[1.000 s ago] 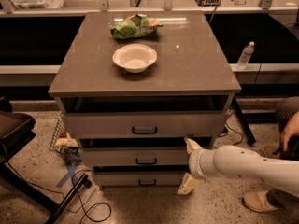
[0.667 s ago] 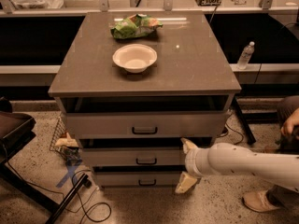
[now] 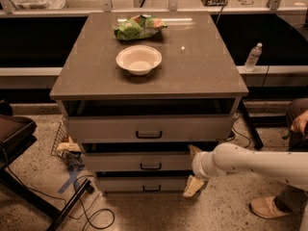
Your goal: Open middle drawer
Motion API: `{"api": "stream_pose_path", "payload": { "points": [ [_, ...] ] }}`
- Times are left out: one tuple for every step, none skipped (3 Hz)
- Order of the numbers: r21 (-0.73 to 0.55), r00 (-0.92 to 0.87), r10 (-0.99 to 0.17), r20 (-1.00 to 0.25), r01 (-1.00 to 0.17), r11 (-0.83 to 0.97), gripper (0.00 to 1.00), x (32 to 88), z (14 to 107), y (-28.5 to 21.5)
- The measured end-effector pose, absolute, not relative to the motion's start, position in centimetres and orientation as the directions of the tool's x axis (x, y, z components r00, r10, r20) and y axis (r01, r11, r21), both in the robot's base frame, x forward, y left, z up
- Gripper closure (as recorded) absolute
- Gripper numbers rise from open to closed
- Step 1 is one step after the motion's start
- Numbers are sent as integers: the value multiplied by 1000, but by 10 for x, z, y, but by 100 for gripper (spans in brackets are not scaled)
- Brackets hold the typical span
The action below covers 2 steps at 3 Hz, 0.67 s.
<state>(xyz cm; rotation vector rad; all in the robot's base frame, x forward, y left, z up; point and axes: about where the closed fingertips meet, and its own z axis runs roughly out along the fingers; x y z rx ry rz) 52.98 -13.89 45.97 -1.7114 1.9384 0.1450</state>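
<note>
The middle drawer (image 3: 125,161) is a wide, shallow pale grey front with a small dark bar handle (image 3: 150,166), between the taller top drawer (image 3: 149,128) and the lowest drawer (image 3: 144,184). It stands a little forward of the lowest one. My gripper (image 3: 193,169) on the white arm (image 3: 250,162) comes in from the right. It is open, one fingertip (image 3: 194,150) at the middle drawer's upper right edge, the other fingertip (image 3: 192,186) down by the lowest drawer. It is to the right of the handle, not on it.
On the cabinet top (image 3: 192,71) sit a white bowl (image 3: 138,58) and a green bag (image 3: 139,27). A water bottle (image 3: 252,57) stands at the right. A dark chair (image 3: 14,134), cables and a wire basket (image 3: 65,146) are on the floor at left. A person's hand and shoe (image 3: 269,207) are at right.
My gripper has moved a little to the left, closer to the right end of the middle drawer. The drawers have not visibly moved.
</note>
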Motion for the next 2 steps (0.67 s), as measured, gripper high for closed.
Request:
{"api": "stream_pose_path", "payload": {
  "points": [
    [-253, -44, -890, -453, -951, 176, 0, 543, 446, -146],
    [-237, -33, -894, -447, -959, 154, 0, 559, 434, -143]
  ]
}}
